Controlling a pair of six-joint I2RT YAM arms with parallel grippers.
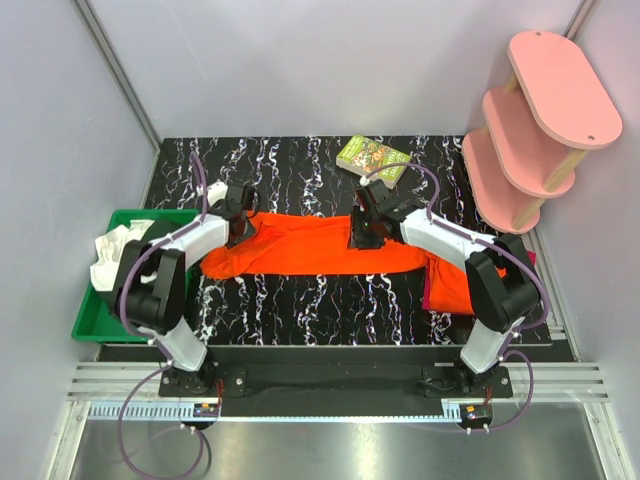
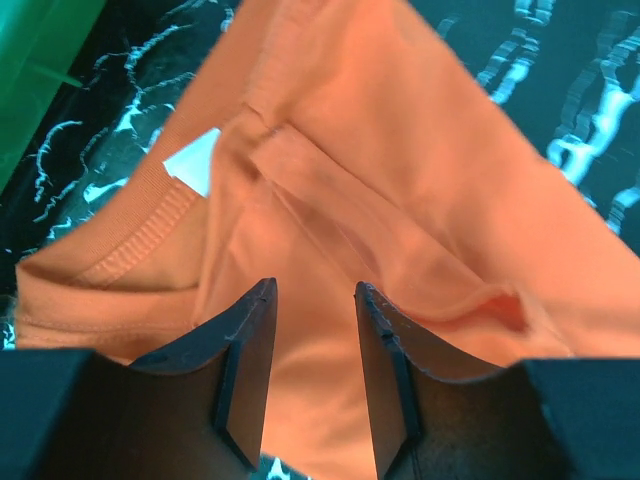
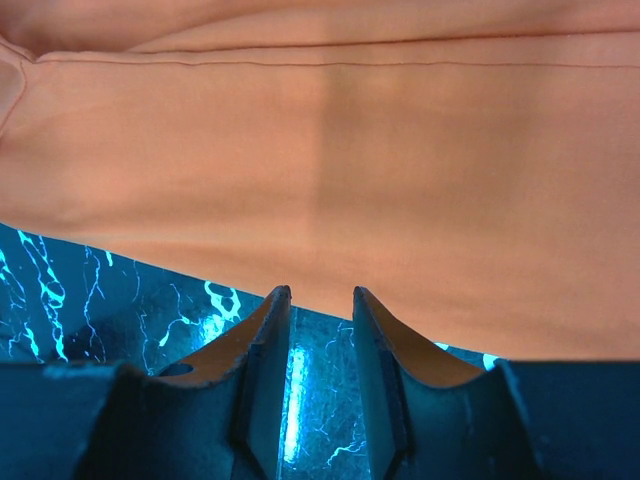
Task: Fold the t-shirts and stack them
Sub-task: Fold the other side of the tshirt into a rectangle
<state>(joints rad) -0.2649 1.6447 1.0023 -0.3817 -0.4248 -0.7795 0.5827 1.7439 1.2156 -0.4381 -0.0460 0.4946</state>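
Black marbled bench point(image 1: 300, 320) between grey walls, with a pink shelf point(image 1: 545, 120) at the right, a green tray point(image 1: 95, 322) holding white cloth point(image 1: 115, 255) at the left, and a packet point(image 1: 372, 160) at the far side. Across the middle, one orange shirt point(image 1: 310, 248) lying in a long flat band. At the right edge, partly under the right arm, a heap point(image 1: 450, 290) of orange and magenta-red cloth. Left hand point(image 1: 238, 222) at the band's left end, right hand point(image 1: 362, 235) at its far edge, right of centre. Judged step: folding of the orange shirt, partway, with stacking already begun. Next move likely to call for a pinch near each end and a lift of one edge over the other, without dragging the band askew. From the left wrist only: fingers apart, nothing clamped, above the collar point(image 2: 150, 240) and its white label point(image 2: 195, 160). From the right wrist only: fingers apart and empty over bare bench, just beside the shirt's straight edge. From the top view alone: the whole layout.
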